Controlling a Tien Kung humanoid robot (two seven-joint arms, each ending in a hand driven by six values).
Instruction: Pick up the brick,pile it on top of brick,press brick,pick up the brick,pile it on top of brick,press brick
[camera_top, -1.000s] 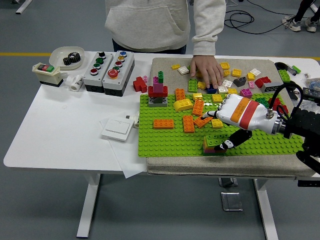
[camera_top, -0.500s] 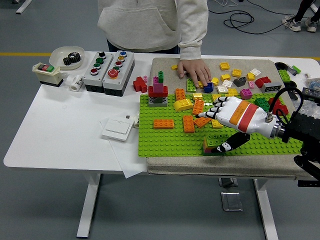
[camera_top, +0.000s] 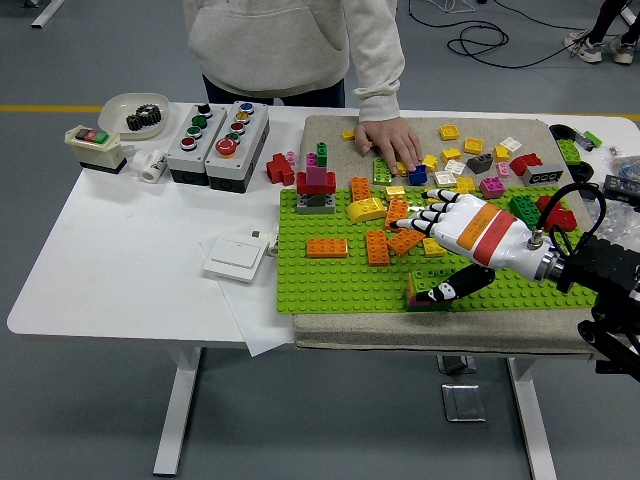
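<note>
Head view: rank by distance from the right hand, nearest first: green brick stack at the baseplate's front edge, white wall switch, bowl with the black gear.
1. Green brick stack: right under the right hand, its thumb on the stack.
2. White wall switch: to the hand's left, on the table just off the baseplate.
3. Bowl with the black gear: far-left corner of the table.

Bare green baseplate (camera_top: 340, 285) along near edge, loose bricks (camera_top: 385, 228) crowding middle, person's hand (camera_top: 388, 140) blocking far bricks

Green brick (camera_top: 428, 281) stacked on darker brick (camera_top: 424, 299), upright, near front edge of green baseplate (camera_top: 330, 280)
</note>
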